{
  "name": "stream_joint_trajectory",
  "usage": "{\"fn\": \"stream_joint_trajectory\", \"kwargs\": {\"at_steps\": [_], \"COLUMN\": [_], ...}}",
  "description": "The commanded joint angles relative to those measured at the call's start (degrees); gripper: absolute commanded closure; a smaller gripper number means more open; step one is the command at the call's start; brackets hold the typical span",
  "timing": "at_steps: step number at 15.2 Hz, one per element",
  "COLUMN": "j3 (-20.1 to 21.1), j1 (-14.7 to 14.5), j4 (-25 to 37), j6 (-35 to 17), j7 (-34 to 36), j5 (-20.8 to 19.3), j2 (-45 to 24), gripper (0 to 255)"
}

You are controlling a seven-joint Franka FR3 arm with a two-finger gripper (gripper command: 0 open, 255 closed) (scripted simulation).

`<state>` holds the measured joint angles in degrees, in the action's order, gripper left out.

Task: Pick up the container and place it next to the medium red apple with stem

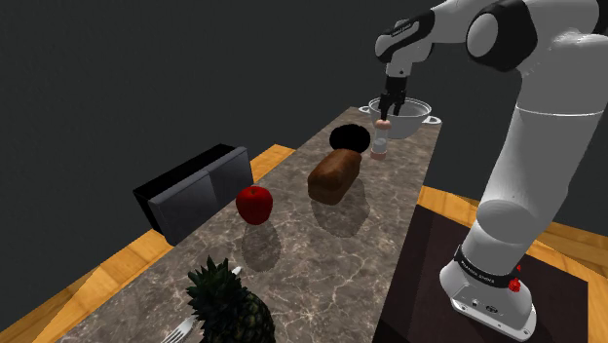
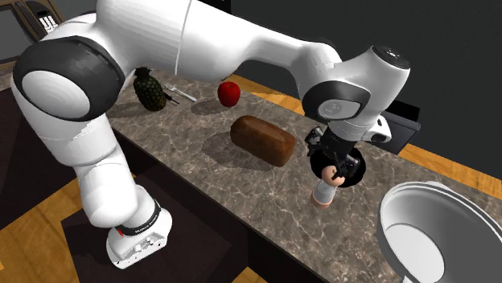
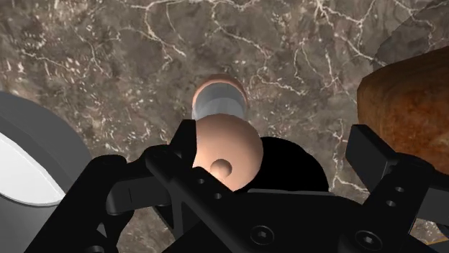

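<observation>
Early stage of the task: the small pink-capped container [image 1: 381,144] stands on the marble counter [image 1: 292,263] between the bread loaf [image 1: 334,175] and the metal pot [image 2: 410,221], well apart from the red apple [image 1: 254,204]. The gripper [image 3: 277,147] straddles its cap with fingers spread, not clasping it; grasp, lift, carry and placing remain. The pot appears empty; the container's contents cannot be told

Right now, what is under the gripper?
The container stands upright on the marble counter beneath the open gripper, pink cap uppermost. The cap covers its opening, so its contents cannot be seen.
</observation>
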<state>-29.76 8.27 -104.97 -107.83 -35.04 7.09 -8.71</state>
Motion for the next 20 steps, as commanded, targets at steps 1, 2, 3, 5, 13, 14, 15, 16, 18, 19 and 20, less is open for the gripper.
{"fn": "stream_joint_trajectory", "kwargs": {"at_steps": [1, 2, 3, 5, 13, 14, 15, 16, 18, 19, 20], "j3": [-0.33, -0.39, -0.29, -0.14, 0.19, 0.19, 0.19, 0.19, 0.19, 0.19, 0.19], "j1": [1.62, 2.62, 2.89, 2.86, 2.77, 2.77, 2.77, 2.77, 2.77, 2.77, 2.77], "j4": [4.6, 7.07, 7.49, 6.23, 3.04, 3.04, 3.04, 3.04, 3.04, 3.04, 3.04], "j6": [0.59, 0.99, 1.06, -0.39, -4.35, -4.35, -4.35, -4.35, -4.34, -4.34, -4.34], "j7": [-2.67, -3.91, -4.08, -4.22, -4.71, -4.71, -4.71, -4.71, -4.71, -4.71, -4.71], "j5": [2.44, 3.65, 3.81, 3.99, 4.71, 4.71, 4.71, 4.71, 4.71, 4.71, 4.71], "j2": [-4.75, -7.19, -7.58, -7.8, -8.72, -8.72, -8.72, -8.72, -8.72, -8.72, -8.72], "gripper": [0, 0, 0, 0, 0, 0, 0, 0, 0, 255, 255]}}
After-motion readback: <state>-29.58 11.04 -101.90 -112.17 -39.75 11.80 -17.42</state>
